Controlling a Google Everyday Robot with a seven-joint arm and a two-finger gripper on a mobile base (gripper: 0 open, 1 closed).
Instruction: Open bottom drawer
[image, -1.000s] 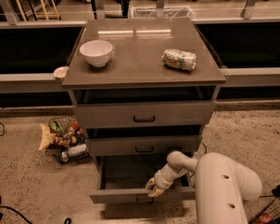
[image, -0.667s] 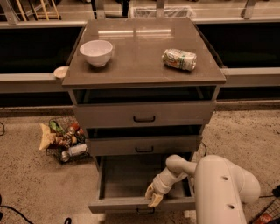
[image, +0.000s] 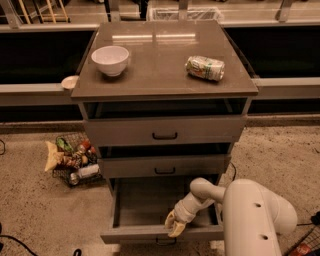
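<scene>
Drawers stack three high in the cabinet we look down on. The bottom drawer (image: 135, 234) stands pulled well out towards us, its plain grey inside bare to view and its small black handle (image: 165, 243) low on the front. The gripper (image: 176, 227) sits at the top edge of that drawer front, right of the middle, just above the handle; we cannot tell whether its jaws are clenched or released. The white arm (image: 252, 215) reaches in from the lower right. Above, the middle drawer (image: 164, 166) and the top drawer (image: 164, 131) each stick out a little. On the tabletop (image: 160, 80) we see a white bowl (image: 110, 60) at the left and a can (image: 205, 67) lying on its side at the right, well apart. On the floor left of the cabinet stands a wire basket (image: 75, 161) of packets.
</scene>
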